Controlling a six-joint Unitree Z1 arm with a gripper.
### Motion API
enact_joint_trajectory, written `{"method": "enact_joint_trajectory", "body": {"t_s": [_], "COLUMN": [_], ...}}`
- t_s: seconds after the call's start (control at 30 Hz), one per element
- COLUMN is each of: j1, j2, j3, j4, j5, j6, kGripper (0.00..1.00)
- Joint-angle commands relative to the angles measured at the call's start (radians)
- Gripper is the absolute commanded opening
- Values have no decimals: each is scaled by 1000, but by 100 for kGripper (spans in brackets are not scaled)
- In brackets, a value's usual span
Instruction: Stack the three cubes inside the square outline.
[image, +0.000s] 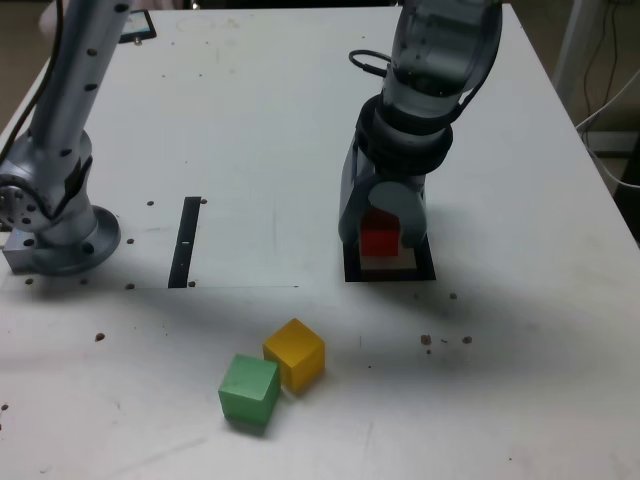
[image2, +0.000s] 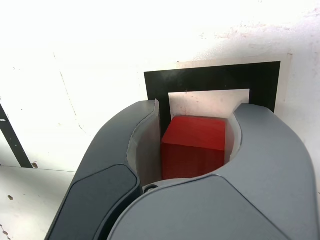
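Wrist view shows your end effector (image2: 192, 150) clamped on the red cube (image2: 194, 146) over the outline (image2: 210, 79); centre it, lower squarely, then release toward twelve o'clock.

Clamped between the jaws of the gripper (image: 384, 243): one cube (image: 379, 239), directly over the square outline (image: 424, 272). Toward the exterior view's lower left, well apart: two more cubes (image: 270, 373), touching. Beyond them, a narrow strip (image: 186, 241).

My exterior cam looks down across the whole table (image: 250, 150) from the front; wrist cam sits right behind the gripper (image2: 197, 125), both catching the square outline (image: 425, 272)
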Motion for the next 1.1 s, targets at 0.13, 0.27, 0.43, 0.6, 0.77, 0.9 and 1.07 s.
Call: {"method": "enact_joint_trajectory", "body": {"t_s": [0.13,0.27,0.43,0.6,0.77,0.9,1.07], "j1": [2,1,-15,-30,-35,-46,-81], "j2": [-12,-25,-49,-73,-91,-148,-232], "j3": [10,15,20,30,44,79,137], "j4": [-8,-4,-5,-15,-43,-54,-4], "j5": [17,19,19,24,29,31,35], "j6": [5,20,23,23,38,59,129], "kGripper": [42,76,99,99,99,99,100]}}
